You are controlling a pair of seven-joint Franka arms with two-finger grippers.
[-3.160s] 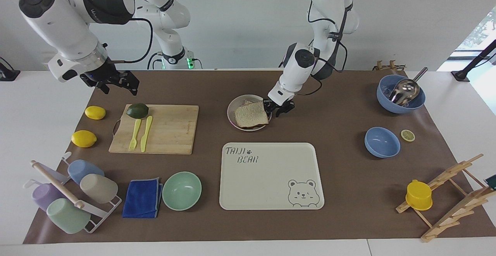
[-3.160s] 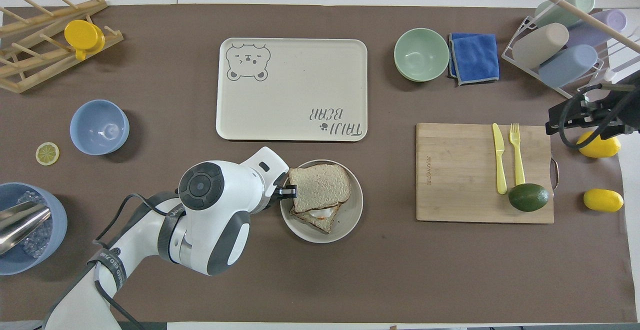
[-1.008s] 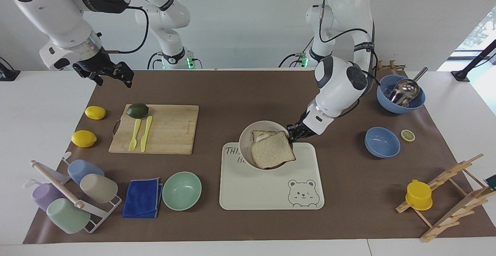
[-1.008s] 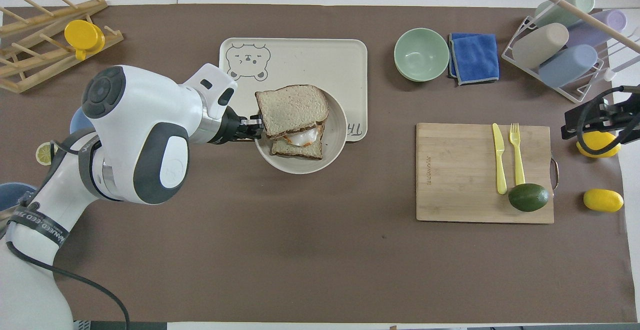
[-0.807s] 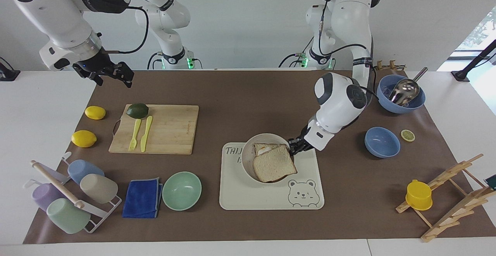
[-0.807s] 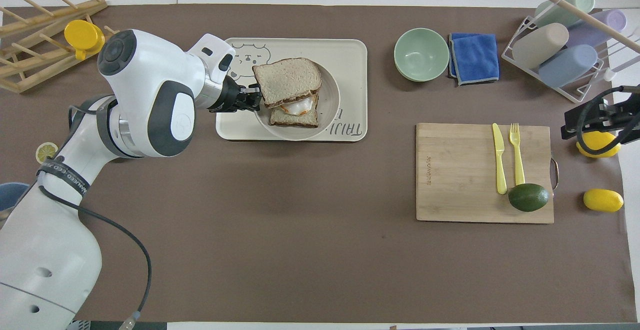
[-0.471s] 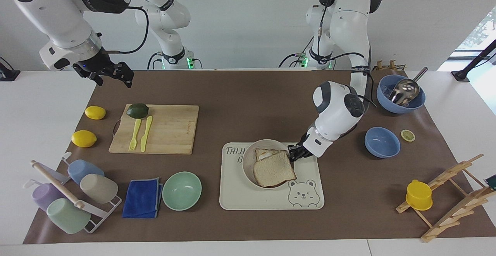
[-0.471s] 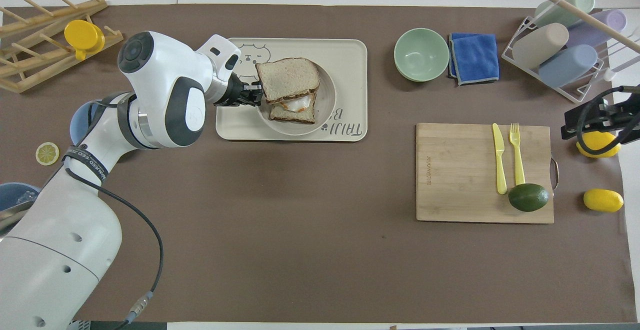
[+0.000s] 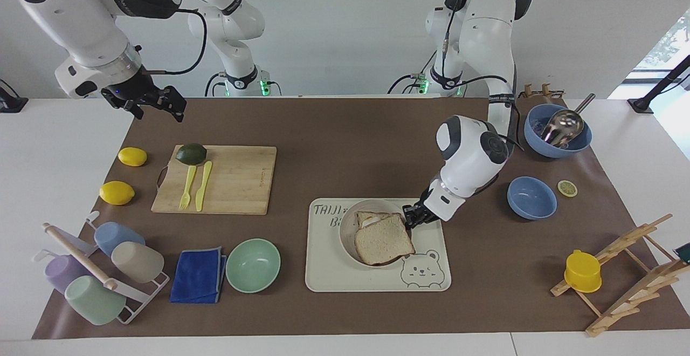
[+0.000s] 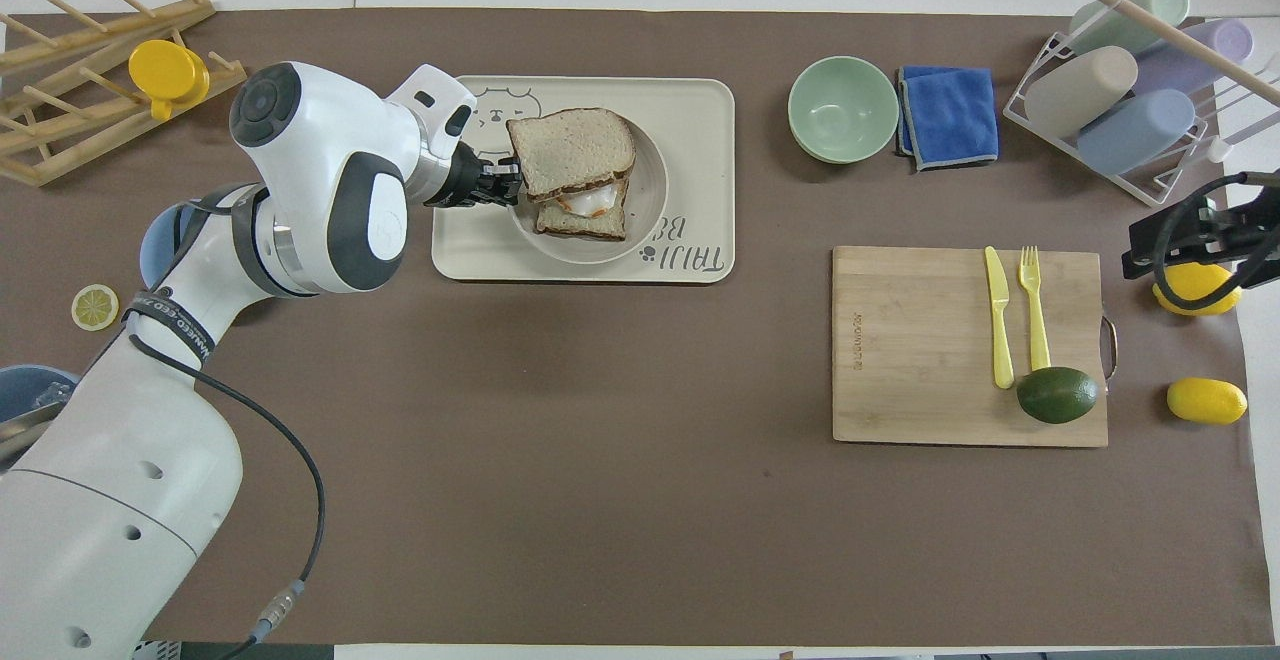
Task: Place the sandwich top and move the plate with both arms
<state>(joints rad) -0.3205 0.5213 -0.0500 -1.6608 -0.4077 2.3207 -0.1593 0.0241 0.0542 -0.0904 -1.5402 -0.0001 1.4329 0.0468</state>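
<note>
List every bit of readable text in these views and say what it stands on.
"TAIJI" over "B...": printed on the cream tray; the plate covers the rest of the second word.
Small mark on the cutting board: too small to read.
Lettering on the left arm's band: too small to read.

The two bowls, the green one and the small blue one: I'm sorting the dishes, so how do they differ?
The green bowl is mint, the small blue bowl pale blue. The green bowl sits toward the right arm's end, beside a folded blue cloth; the blue bowl sits toward the left arm's end, beside a lemon slice. The green bowl lies farther from the robots. Both stand upright and empty.
</note>
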